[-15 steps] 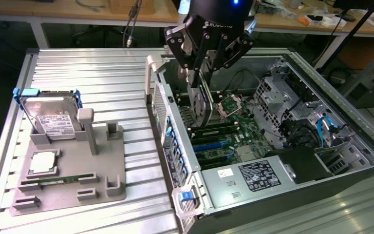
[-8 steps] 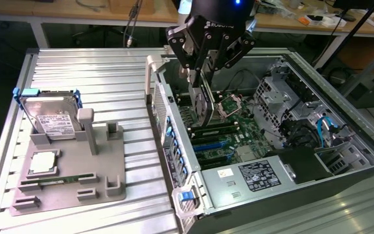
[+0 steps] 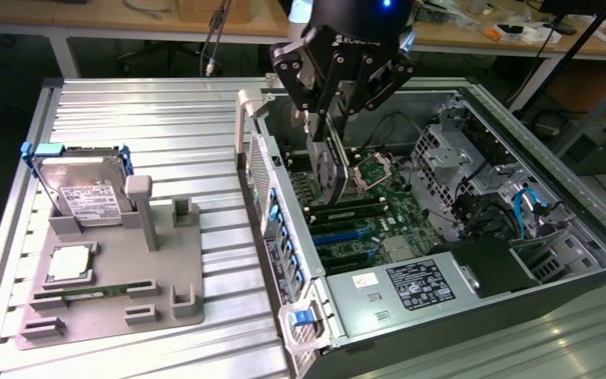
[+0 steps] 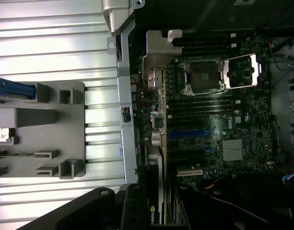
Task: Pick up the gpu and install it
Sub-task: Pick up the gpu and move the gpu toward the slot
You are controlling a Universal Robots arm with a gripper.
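Observation:
My gripper [image 3: 330, 130] hangs over the open computer case [image 3: 555, 158], shut on the gpu [image 3: 331, 170]. The card stands on edge below the fingers, above the motherboard [image 3: 387, 205] and near the case's rear wall. In the wrist view the gpu [image 4: 157, 143] appears edge-on, with its silver end bracket [image 4: 158, 48] toward the CPU socket [image 4: 204, 76] side and a green logo by my gripper [image 4: 156, 213]. The card's lower edge is well clear of the blue expansion slots [image 4: 187, 134].
A grey holder tray [image 3: 166, 276] on the ribbed metal table [image 3: 145, 118] carries a silver hard drive with a blue frame [image 3: 87, 193], a CPU chip [image 3: 72, 264] and a RAM stick [image 3: 92, 288]. Drive cages and cables [image 3: 492, 197] crowd the case's far side.

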